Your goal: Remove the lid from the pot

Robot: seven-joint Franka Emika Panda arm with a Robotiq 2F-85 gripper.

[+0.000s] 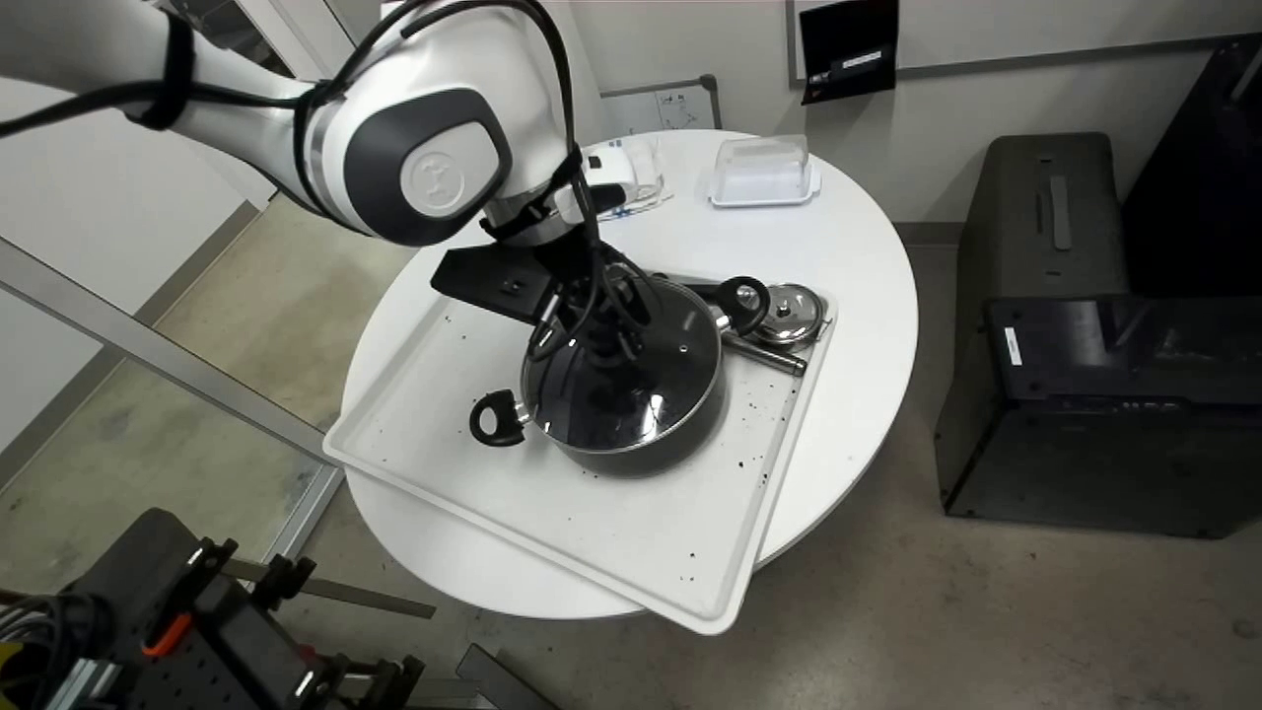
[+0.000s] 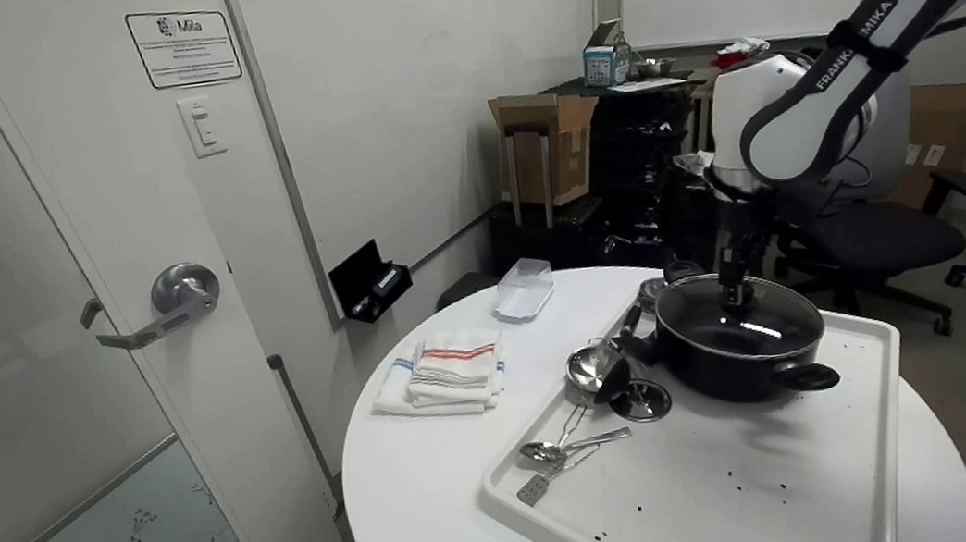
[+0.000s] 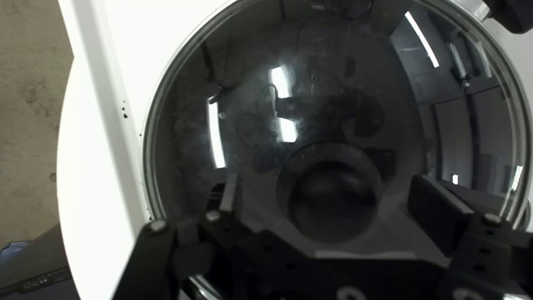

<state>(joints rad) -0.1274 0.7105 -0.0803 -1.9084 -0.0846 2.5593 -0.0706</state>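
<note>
The black pot stands on the tray and also shows in an exterior view. Its dark loop handles stick out at both sides. The glass lid with its thin metal rim sits on the pot; it also shows in an exterior view and fills much of the wrist view. My gripper points down over the lid's centre with its fingers open. The dark round knob lies between the fingers, with gaps on both sides. In both exterior views the gripper largely hides the knob.
A white tray lies on the round white table. A small shiny metal pot stands close beside a pot handle. Metal utensils and a ladle lie on the tray. Folded towels and a clear-covered dish are on the table.
</note>
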